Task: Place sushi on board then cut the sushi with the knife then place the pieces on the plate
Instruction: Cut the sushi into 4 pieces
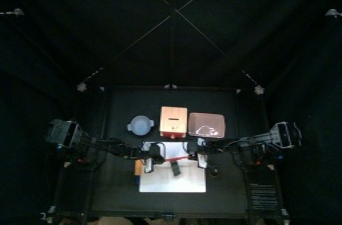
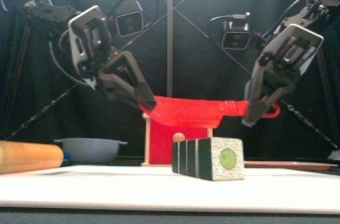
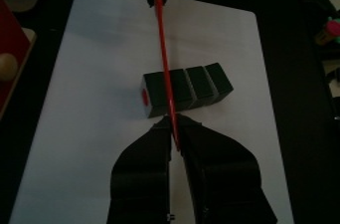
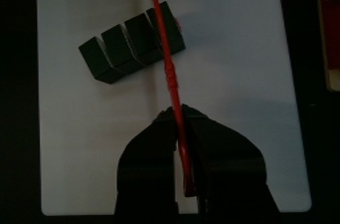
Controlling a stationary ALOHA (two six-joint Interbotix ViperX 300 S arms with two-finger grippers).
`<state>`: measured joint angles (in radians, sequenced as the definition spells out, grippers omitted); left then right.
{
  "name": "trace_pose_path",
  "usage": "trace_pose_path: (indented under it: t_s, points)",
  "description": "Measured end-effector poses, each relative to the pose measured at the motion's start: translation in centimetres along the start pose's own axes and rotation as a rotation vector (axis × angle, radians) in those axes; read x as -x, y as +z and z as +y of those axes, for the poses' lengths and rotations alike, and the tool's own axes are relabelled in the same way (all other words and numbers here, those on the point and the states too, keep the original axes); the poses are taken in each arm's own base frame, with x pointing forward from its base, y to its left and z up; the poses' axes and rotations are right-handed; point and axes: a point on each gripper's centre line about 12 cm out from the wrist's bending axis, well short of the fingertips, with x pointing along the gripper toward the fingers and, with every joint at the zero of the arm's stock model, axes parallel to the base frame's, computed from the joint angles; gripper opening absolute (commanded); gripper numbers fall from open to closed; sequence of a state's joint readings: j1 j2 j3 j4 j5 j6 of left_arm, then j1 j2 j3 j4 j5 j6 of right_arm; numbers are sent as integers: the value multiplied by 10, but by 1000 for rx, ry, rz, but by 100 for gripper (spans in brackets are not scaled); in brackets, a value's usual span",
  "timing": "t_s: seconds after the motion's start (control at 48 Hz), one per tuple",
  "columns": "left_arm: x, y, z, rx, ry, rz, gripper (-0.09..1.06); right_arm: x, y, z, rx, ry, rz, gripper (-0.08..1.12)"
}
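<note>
While left end effector (image 3: 170,133) and right end effector (image 4: 173,118) each clamp the knife (image 3: 161,49) above the sushi (image 2: 210,158) at mid-board (image 2: 80,183), cutting is in hand. Next, lower the blade squarely onto a seam.

Blue-grey bowl (image 1: 140,124), pale wooden box (image 1: 174,120)

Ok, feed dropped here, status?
Left gripper, right gripper shut on red knife. Knife above sushi roll, roll whole on white board. Nothing blocking.
</note>
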<state>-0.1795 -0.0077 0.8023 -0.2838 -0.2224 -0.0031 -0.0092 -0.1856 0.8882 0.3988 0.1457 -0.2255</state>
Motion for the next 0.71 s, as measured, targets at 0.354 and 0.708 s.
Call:
trace_pose_path:
  t_s: [0.354,0.708]
  points:
    - [-11,-8,-5,30,2,29,46,-2,-4,-2,-3,-3,16,14]
    - [-13,-10,-4,46,8,36,46,-9,-8,-8,-16,-19,42,14]
